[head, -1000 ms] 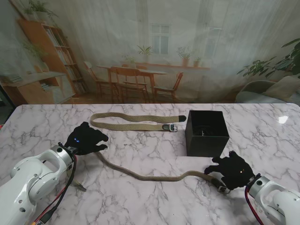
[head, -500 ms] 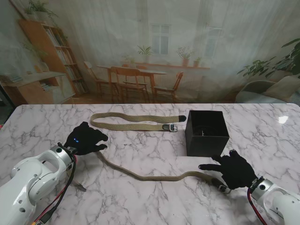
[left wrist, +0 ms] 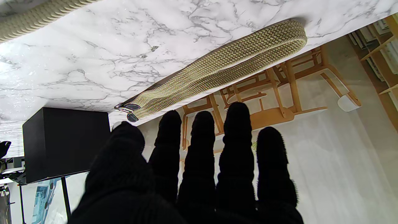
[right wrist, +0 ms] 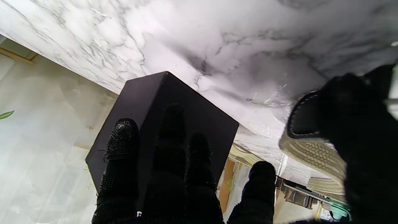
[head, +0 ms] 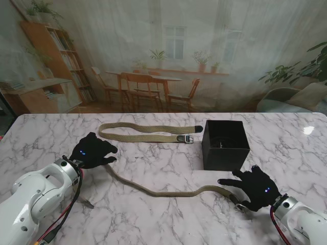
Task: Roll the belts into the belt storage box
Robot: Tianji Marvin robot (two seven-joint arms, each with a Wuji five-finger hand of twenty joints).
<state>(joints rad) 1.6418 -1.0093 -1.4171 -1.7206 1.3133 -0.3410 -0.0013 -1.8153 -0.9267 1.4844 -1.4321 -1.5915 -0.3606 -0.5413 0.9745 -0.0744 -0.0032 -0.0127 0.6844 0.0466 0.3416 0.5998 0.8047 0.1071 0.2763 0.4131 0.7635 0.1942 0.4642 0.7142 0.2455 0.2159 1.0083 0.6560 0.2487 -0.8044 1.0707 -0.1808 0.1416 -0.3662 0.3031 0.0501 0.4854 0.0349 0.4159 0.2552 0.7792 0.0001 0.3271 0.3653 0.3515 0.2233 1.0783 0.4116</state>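
Stand view: white marble counter (head: 153,214) carrying two woven tan belts and a black belt storage box (head: 225,144). The box stands open-topped on the right half of the counter.

Far belt (head: 148,131): stands on its edge, folded double, left of the box, running roughly parallel to the counter's far edge. Its metal buckle (head: 186,138) end sits just beside the box's left wall, not touching it as far as can be seen. Left wrist view shows the same belt (left wrist: 217,68) with its folded loop at one end and buckle (left wrist: 127,109) at the other.

Near belt (head: 168,191): stretched in a shallow curve between the two hands, unrolled.

Left hand (head: 93,151): palm down over the left end of the near belt. Its fingers (left wrist: 236,137) extend straight and close together in the wrist view; they are raised and do not pin the belt beneath.

Right hand (head: 254,187): palm down, nearer to me than the box, moving at the belt's right end. Fingers (head: 226,181) spread, the index pointing left. Right wrist view: the thumb (right wrist: 357,102) presses against the dark leather-tipped belt end (right wrist: 306,124), with the other fingers (right wrist: 169,137) stretched toward the box (right wrist: 186,115). Contact is a thumb-side touch, not a grip.
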